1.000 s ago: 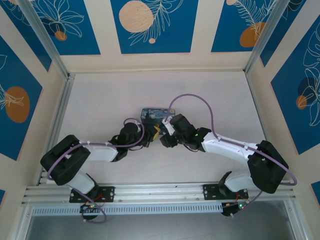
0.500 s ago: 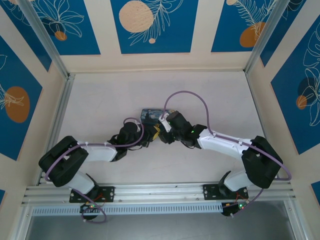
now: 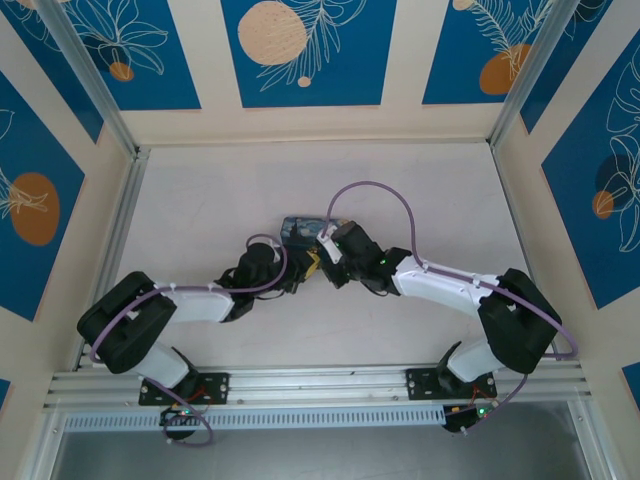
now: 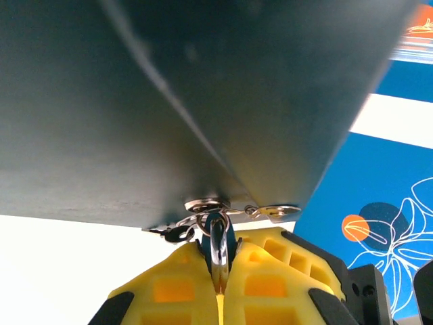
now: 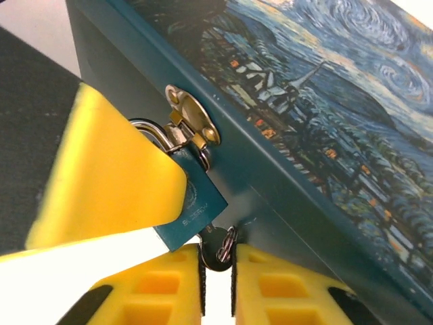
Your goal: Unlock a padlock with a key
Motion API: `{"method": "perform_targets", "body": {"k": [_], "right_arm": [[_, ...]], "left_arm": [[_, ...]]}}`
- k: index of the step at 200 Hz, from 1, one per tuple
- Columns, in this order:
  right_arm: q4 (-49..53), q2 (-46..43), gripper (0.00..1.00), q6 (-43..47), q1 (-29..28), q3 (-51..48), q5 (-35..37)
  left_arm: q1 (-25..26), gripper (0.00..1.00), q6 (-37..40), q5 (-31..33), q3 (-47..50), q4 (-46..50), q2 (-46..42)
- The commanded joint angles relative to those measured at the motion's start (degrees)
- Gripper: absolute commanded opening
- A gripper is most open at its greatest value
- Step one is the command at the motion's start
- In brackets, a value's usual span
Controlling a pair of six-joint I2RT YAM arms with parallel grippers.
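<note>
R pincer [image 5: 216, 263] closed in — on key [image 5: 218, 245].

The padlock [image 5: 193, 203], a small teal body with a thin silvery shackle, hangs tilted from the metal hasp [image 5: 193, 125] on the painted tin's [image 5: 325, 135] side. The key [image 5: 218, 249], dark metal with a small ring, meets the padlock's lower end.

This looks like a robot test cell in a lab; a pale worktop [image 3: 200, 200] is boxed in by wall panels [image 3: 300, 50] printed with blue and orange botanical shapes, set between aluminium posts [image 3: 97, 90]; a left arm [image 3: 190, 300] and a right arm [image 3: 450, 288], white and black, are bolted to an aluminium rail [image 3: 320, 380] at the near edge; a slotted cable duct [image 3: 300, 418] runs below it; a purple cable [image 3: 374, 184] loops above the right arm.
</note>
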State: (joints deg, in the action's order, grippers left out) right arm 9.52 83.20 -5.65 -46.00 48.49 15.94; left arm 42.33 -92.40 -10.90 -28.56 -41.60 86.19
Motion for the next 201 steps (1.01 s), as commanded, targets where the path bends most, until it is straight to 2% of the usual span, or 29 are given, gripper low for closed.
{"method": "perform_targets", "body": {"k": [1,10,18,45,63,79,91,109,129,159,201], "right_arm": [[-1.8,-0.7,0.09,-1.4,0.8,2.5,-3.7],[-1.9,-1.2,0.07,-1.9,1.1,2.5,-5.6],[-1.8,-1.5,0.0,-2.4,1.5,2.4,-8.0],[-1.5,-3.0,0.0,-3.5,2.7,1.9,-14.3],[-0.3,-4.3,0.13,-4.0,3.1,1.6,-15.8],[0.6,-6.5,0.35,-5.3,4.0,0.6,-16.9],[0.7,-8.6,0.45,-7.4,4.7,-0.4,-17.9],[-0.4,-11.9,0.51,-11.6,5.2,-2.7,-18.6],[-1.8,-13.8,0.53,-17.7,5.4,-5.3,-19.1],[-6.8,-14.6,0.56,-27.5,4.3,-10.4,-18.9],[-12.9,-13.4,0.56,-38.3,2.0,-15.1,-17.6]], "left_arm": [[-0.2,0.0,1.5,-1.9,-1.4,-2.1,-0.9],[-0.2,0.0,1.6,-1.8,-1.2,-2.1,-0.8],[-0.2,0.0,1.5,-1.7,-1.1,-2.2,-0.7],[-0.3,0.0,1.4,-1.6,-0.6,-2.7,-0.4],[-0.3,0.0,1.4,-1.5,-0.4,-2.8,-0.2],[-0.4,0.0,2.1,-1.7,-0.4,-2.3,-0.2],[-0.4,0.0,3.9,-1.8,-0.5,-0.5,-0.5],[-0.4,0.0,9.1,-2.8,-1.6,5.2,-1.2],[-0.4,0.0,15.2,-2.9,-2.0,10.9,-2.3],[-0.3,0.18,22.3,-2.7,-2.0,16.2,-3.4],[-0.3,0.58,24.3,-3.1,-0.6,16.6,-4.1]]}}
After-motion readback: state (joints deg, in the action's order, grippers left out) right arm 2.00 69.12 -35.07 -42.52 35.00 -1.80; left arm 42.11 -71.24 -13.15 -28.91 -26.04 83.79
